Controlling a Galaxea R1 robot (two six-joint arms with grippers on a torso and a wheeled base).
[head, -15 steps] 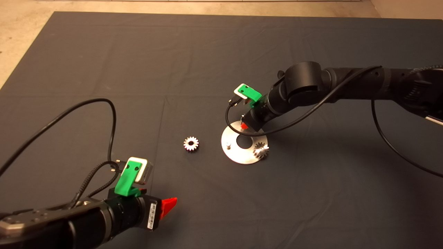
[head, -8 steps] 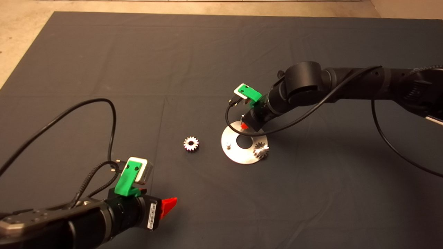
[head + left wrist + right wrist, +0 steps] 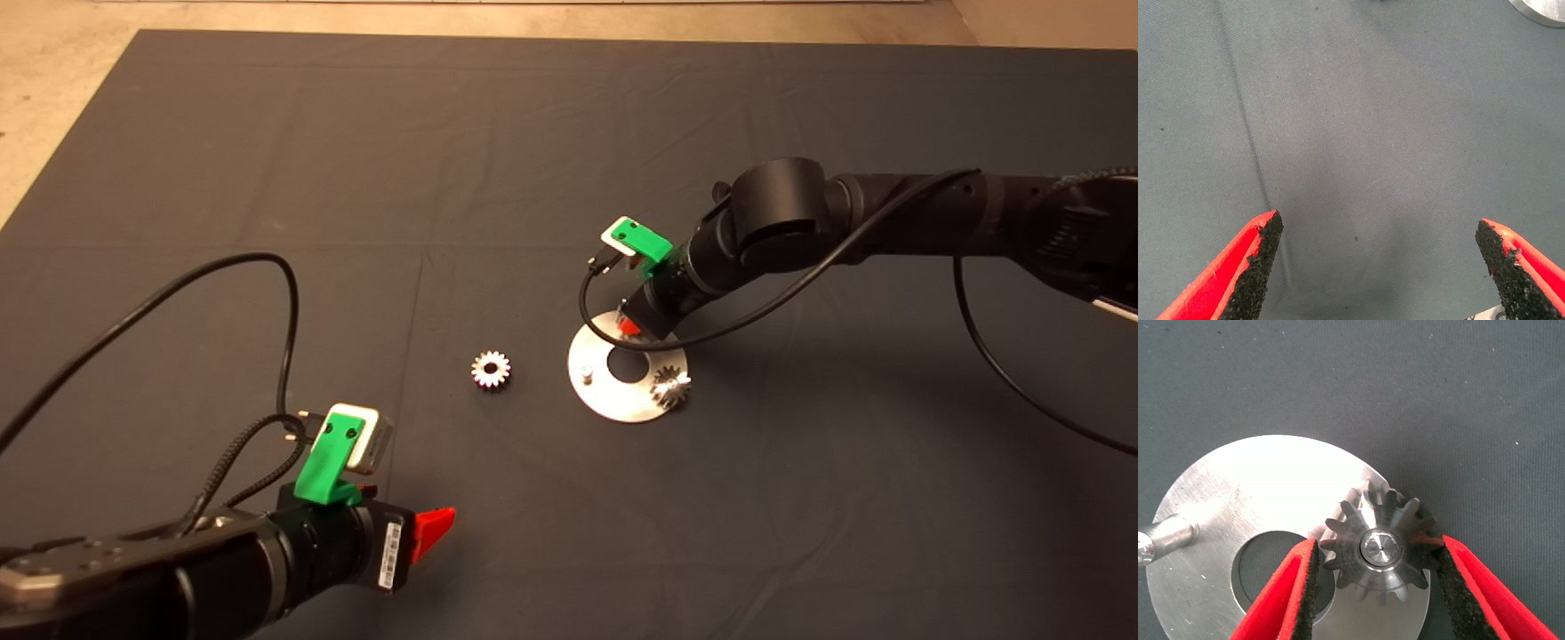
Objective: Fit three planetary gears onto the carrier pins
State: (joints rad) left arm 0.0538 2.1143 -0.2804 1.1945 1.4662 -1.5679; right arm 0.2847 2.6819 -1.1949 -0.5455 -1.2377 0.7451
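On the mat [image 3: 267, 133], roughly mid-way across and a bit toward the right edge, sits the round plate [image 3: 596, 391] w/ the big center hole. Right gripper [image 3: 1375, 570] is down over the plate's far edge, and the wrist cam shows a gear [image 3: 1379, 547] seated on a pin [image 3: 1380, 547] there, pin tip poking thru the gear's hole. The red fingers [image 3: 1288, 593] sit either side of that gear, pads right at the teeth; can't tell if they actually touch or squeeze, so grip state = unclear.

A 2nd gear [image 3: 670, 388] is already on the plate's near-right part. A bare pin [image 3: 586, 372] stands on the plate's left side, nothing on it. 3rd gear [image 3: 491, 369] lies flat on the mat just left of the plate, not touching it.

Left gripper [image 3: 1381, 267] is parked near the mat's front-left corner, fingers spread wide apart, nothing between them, just bare mat under it.
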